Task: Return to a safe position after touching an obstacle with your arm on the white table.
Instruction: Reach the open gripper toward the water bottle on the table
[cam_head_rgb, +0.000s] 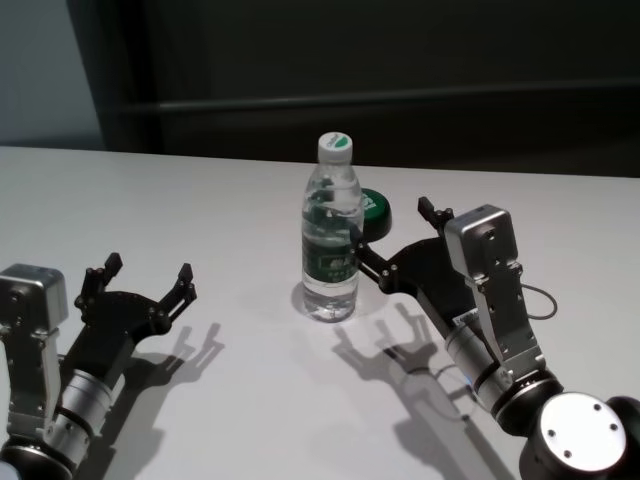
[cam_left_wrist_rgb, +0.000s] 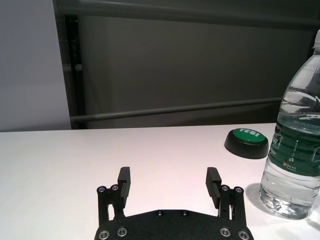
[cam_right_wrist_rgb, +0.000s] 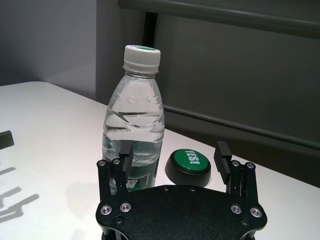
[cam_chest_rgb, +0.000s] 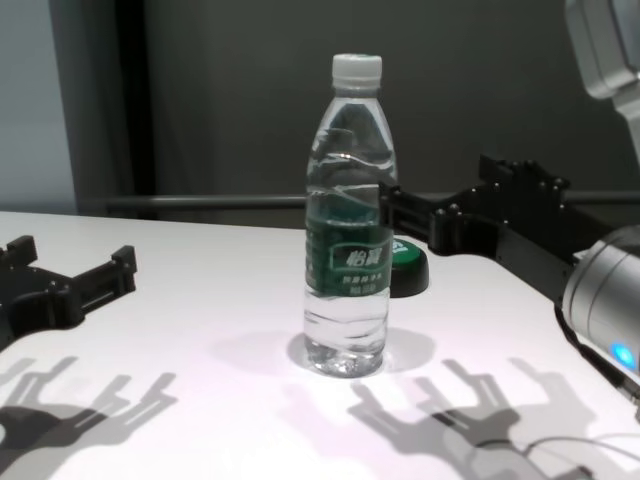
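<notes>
The obstacle, a clear water bottle (cam_head_rgb: 331, 240) with a white cap and dark green label, stands upright mid-way across the white table (cam_head_rgb: 200, 200). My right gripper (cam_head_rgb: 392, 226) is open just to its right, above the table. One finger lies against or very near the bottle's label side; I cannot tell if they touch. In the right wrist view the bottle (cam_right_wrist_rgb: 135, 120) rises close ahead, past one finger (cam_right_wrist_rgb: 123, 156). My left gripper (cam_head_rgb: 150, 268) hovers open and empty at the near left, well apart from the bottle (cam_left_wrist_rgb: 295, 145). The chest view shows the bottle (cam_chest_rgb: 348, 220) between both grippers.
A low black disc with a green top (cam_head_rgb: 374, 208) sits just behind and right of the bottle, beyond the right gripper's open fingers. A dark wall with a rail runs behind the table's far edge. A thin cable (cam_head_rgb: 545, 300) loops beside the right forearm.
</notes>
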